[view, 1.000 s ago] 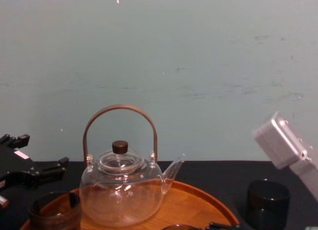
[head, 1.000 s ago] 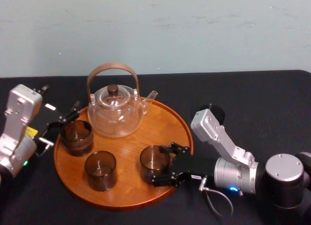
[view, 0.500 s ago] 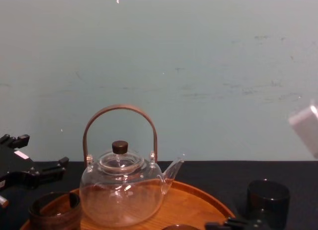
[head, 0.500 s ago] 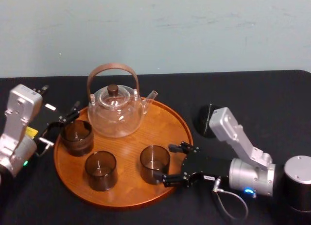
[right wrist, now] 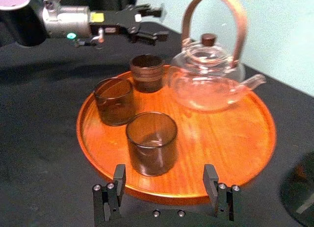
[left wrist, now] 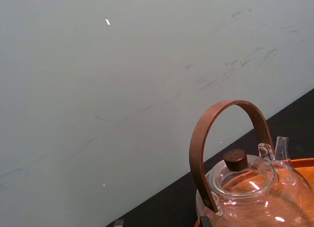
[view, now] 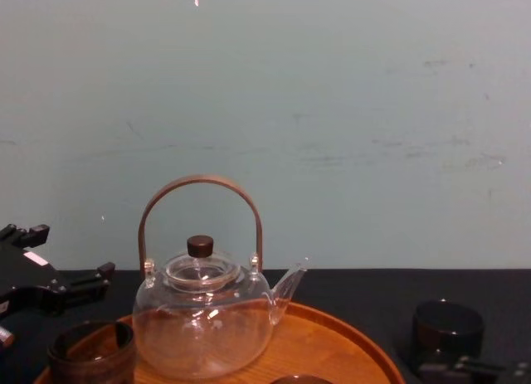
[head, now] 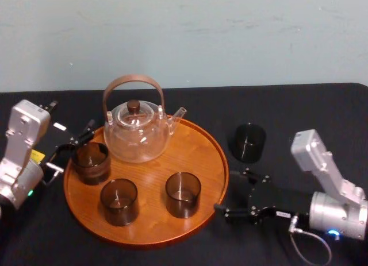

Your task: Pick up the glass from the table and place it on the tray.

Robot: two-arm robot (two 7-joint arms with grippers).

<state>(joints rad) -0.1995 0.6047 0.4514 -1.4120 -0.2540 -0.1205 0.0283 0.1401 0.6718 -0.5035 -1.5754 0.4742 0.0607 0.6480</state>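
**Head view.** The large round orange-brown wooden tray (head: 195,154) lies on the black counter (head: 310,111). The brown cylindrical glass (head: 183,193) stands upright on the tray, near its front right rim. A second brown glass (head: 119,201) and a third brown glass (head: 91,161) stand on the tray's left part, and a clear glass teapot (head: 137,134) stands at its back. A dark glass (head: 248,142) stands on the counter, right of the tray. The right hand (head: 226,191) is just outside the tray's right rim, fingers spread and empty. The left hand (head: 72,148) is at the tray's left rim, fingers apart.

**Right wrist view.** The right hand's fingers stand wide apart outside the tray's rim. The brown cylindrical glass stands inside the rim, clear of both.

**Chest view.** The dark glass stands right of the tray.
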